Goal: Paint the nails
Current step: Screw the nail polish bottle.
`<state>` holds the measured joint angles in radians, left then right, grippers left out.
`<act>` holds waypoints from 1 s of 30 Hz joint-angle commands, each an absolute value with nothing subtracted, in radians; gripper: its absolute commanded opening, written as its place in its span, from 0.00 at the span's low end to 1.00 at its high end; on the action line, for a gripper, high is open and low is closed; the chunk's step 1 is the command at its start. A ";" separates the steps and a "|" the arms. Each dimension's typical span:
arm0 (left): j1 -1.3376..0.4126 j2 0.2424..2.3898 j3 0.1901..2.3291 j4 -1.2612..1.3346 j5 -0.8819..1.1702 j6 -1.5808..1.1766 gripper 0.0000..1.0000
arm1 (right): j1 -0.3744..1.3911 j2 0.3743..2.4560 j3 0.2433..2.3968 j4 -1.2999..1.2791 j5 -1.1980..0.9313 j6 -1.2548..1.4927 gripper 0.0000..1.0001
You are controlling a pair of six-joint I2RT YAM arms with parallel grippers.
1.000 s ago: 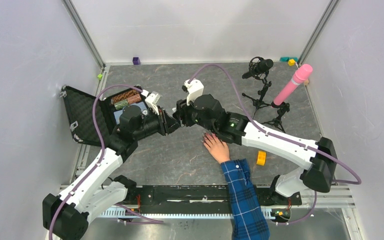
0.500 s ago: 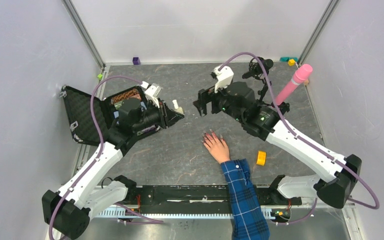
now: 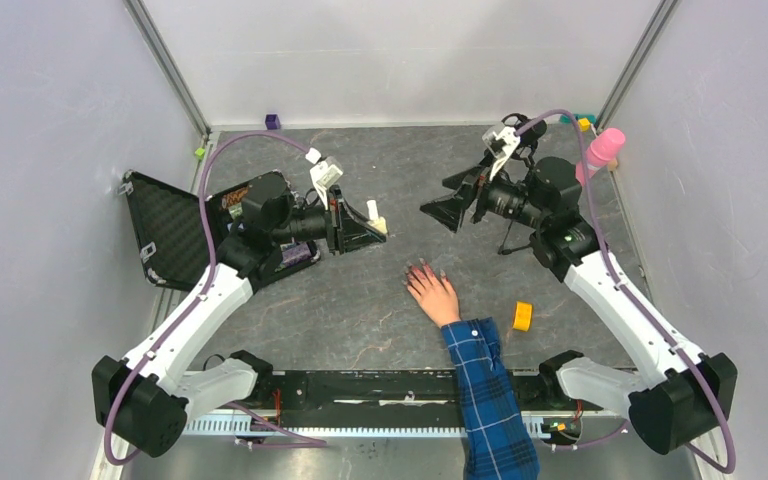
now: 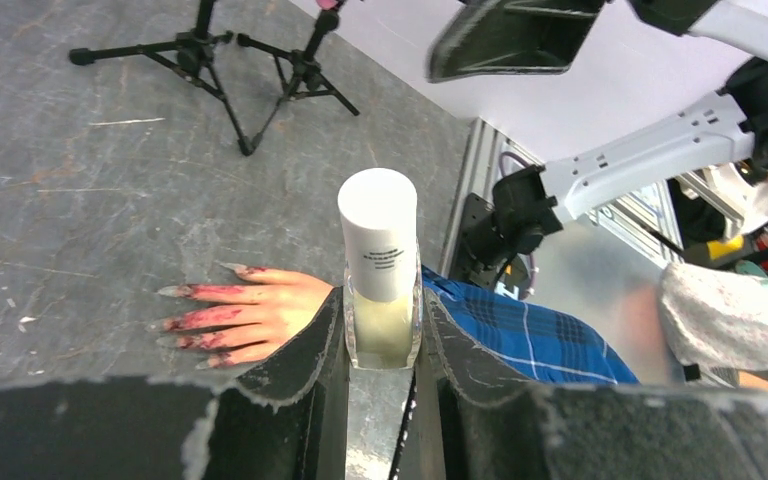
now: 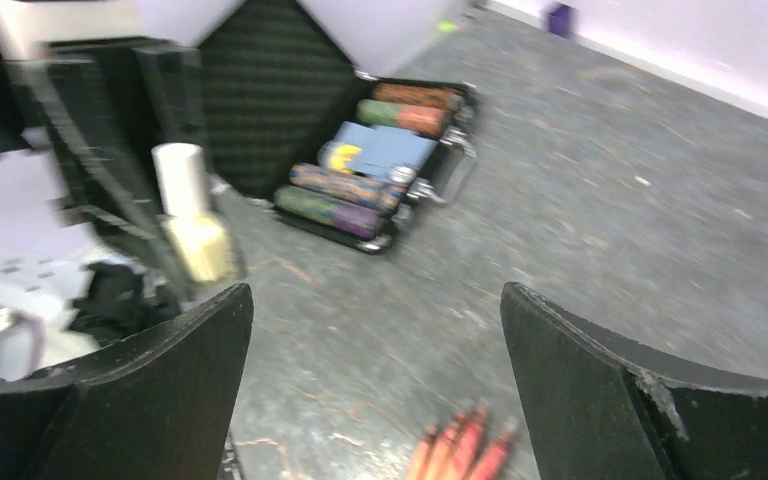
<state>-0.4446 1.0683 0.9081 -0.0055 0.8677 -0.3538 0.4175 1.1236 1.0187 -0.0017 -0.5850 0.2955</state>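
A pale hand (image 3: 434,294) in a blue plaid sleeve (image 3: 485,385) lies flat on the table, its long dark-pink nails (image 3: 420,267) pointing away from me. My left gripper (image 3: 372,226) is shut on a small bottle (image 3: 373,213) with a white cap, held above the table left of the hand. The left wrist view shows the bottle (image 4: 380,270) upright between the jaws of the left gripper (image 4: 382,335), with the hand (image 4: 260,310) and its red-smeared fingers beyond. My right gripper (image 3: 452,207) is open and empty, above and right of the hand. In the right wrist view the right gripper (image 5: 375,305) frames the blurred fingertips (image 5: 460,445).
An open black case (image 3: 175,225) holding several coloured items sits at the left and also shows in the right wrist view (image 5: 380,170). Microphone tripods (image 3: 520,190) and a pink foam microphone (image 3: 600,150) stand at the back right. A yellow ring (image 3: 522,316) lies right of the sleeve.
The two grippers were together at the bottle; my right arm has since pulled away to the back right with open jaws. My left gripper has swung right, keeping the bottle.
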 commanded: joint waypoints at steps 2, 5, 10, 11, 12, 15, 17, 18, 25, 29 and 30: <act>-0.444 1.044 0.904 0.048 0.980 -0.332 0.02 | 0.411 1.098 0.943 0.458 -0.935 0.569 0.96; -0.447 1.043 0.902 0.047 0.993 -0.335 0.02 | 0.421 1.111 0.915 0.599 -0.942 0.685 0.95; -0.456 1.041 0.893 0.048 0.989 -0.338 0.02 | 0.509 1.176 0.942 0.609 -0.902 0.697 0.89; -0.459 1.043 0.892 0.048 0.988 -0.339 0.02 | 0.525 1.191 0.949 0.618 -0.897 0.700 0.88; -0.461 1.043 0.891 0.047 0.989 -0.339 0.02 | 0.539 1.204 0.955 0.628 -0.894 0.708 0.87; -0.467 1.041 0.891 0.048 0.991 -0.337 0.02 | 0.566 1.242 0.970 0.680 -0.888 0.742 0.84; -0.468 1.040 0.891 0.048 0.994 -0.337 0.02 | 0.584 1.265 0.981 0.696 -0.884 0.753 0.81; -0.468 1.041 0.891 0.046 0.996 -0.337 0.02 | 0.594 1.274 0.988 0.695 -0.882 0.752 0.80; -0.477 1.044 0.891 0.045 1.011 -0.334 0.02 | 0.623 1.329 1.016 0.697 -0.879 0.749 0.71; -0.485 1.050 0.896 0.036 1.019 -0.329 0.02 | 0.628 1.347 1.034 0.684 -0.873 0.740 0.62; -0.485 1.050 0.897 0.031 1.020 -0.325 0.02 | 0.630 1.351 1.038 0.676 -0.873 0.735 0.59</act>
